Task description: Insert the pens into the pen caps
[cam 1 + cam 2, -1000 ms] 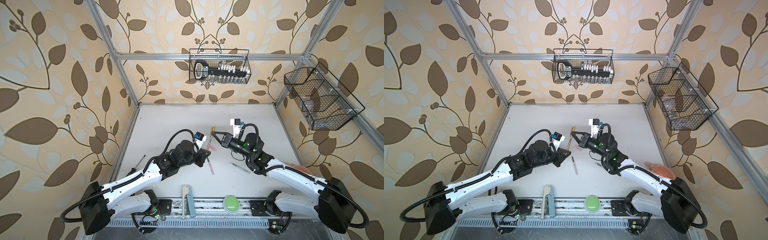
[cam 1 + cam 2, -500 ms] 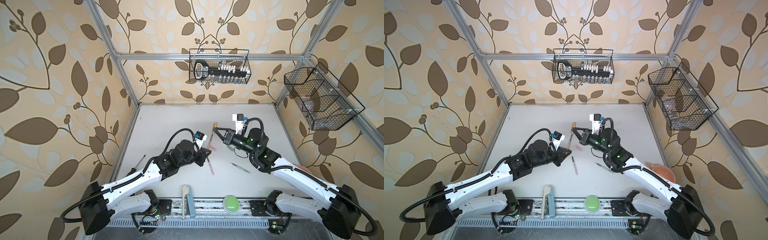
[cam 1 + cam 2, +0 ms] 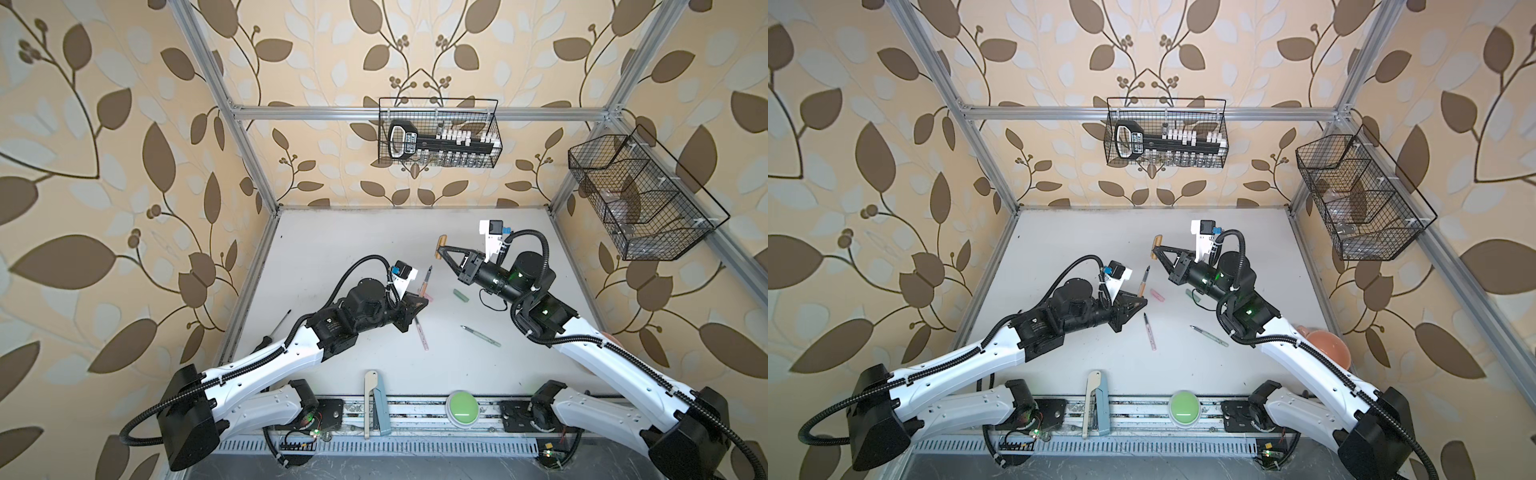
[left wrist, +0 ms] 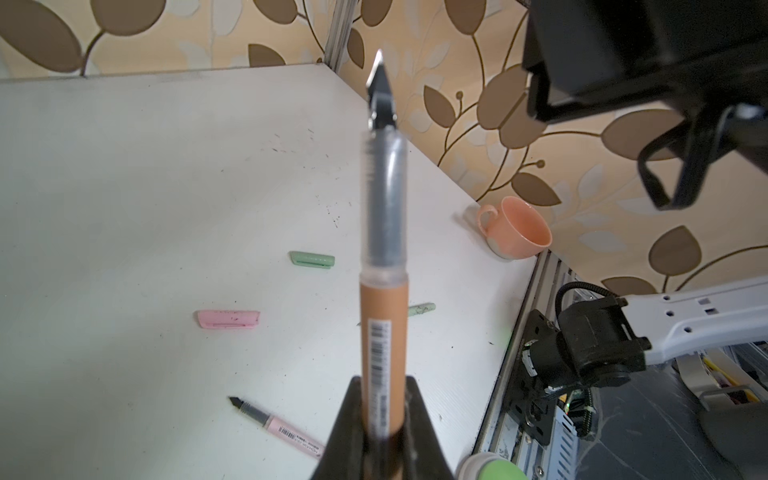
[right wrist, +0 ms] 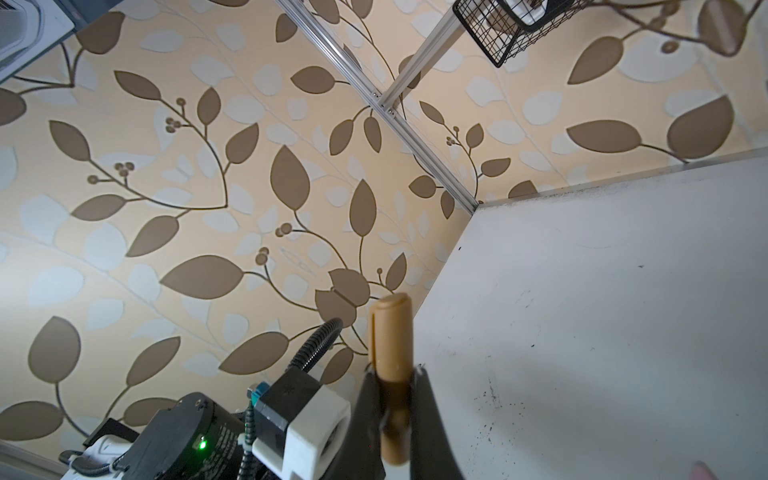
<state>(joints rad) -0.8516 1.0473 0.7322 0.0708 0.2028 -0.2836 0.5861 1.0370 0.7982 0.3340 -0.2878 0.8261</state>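
My left gripper (image 3: 419, 301) (image 4: 382, 415) is shut on the lower barrel of the brown-orange pen (image 3: 426, 281) (image 4: 382, 324), whose dark tip points up and toward the back. Above the table my right gripper (image 3: 440, 249) (image 5: 392, 374) is shut on the brown cap (image 3: 441, 242) (image 5: 390, 332), a short way behind and right of the pen tip. On the table lie the pink cap (image 3: 1157, 295) (image 4: 227, 320), the green cap (image 3: 460, 296) (image 4: 312, 259), the pink pen (image 3: 420, 334) (image 4: 274, 426) and the green pen (image 3: 480, 336).
A screwdriver (image 3: 278, 324) lies by the left wall. The beige and teal tool (image 3: 374, 403) and a green button (image 3: 461, 408) sit at the front rail. A peach cup (image 4: 515, 228) lies at the right edge. Wire baskets (image 3: 438, 133) (image 3: 640, 199) hang on the walls.
My right gripper has carried the brown cap toward the back and a little right, away from the pen tip. The left arm and its pen have moved slightly up and to the right.
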